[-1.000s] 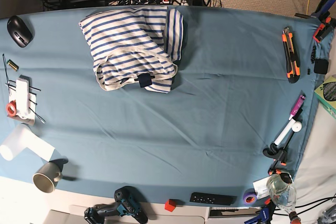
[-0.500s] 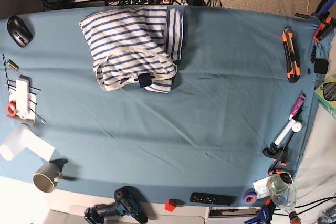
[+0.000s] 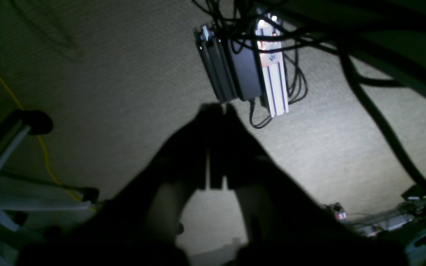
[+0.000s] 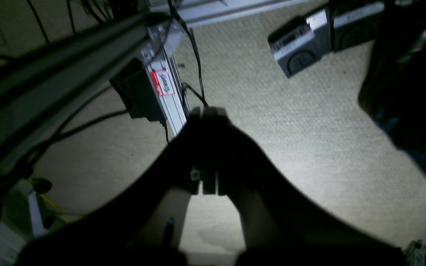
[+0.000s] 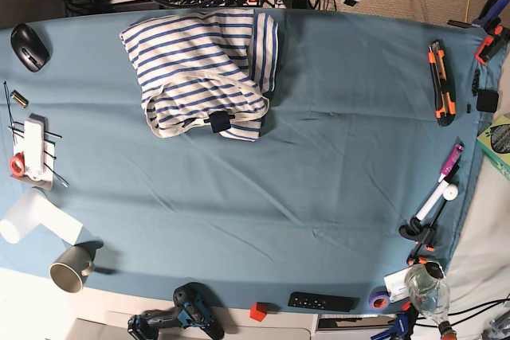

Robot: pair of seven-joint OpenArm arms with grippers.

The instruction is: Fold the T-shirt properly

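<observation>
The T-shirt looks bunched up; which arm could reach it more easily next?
Probably the right arm. The T-shirt lies toward the base view's left, the right arm's side. Both pincers, left and right, are shut and off the table.

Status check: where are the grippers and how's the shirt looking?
Left gripper shut, empty, off the table over carpet. Right gripper the same. T-shirt bunched at the far edge, not neatly folded. Nothing on it.

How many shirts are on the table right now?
1. The T-shirt, striped and bunched up, lies at the far edge of the table, left of centre in the base view. Nothing shows whether another garment is tucked inside it.
</observation>
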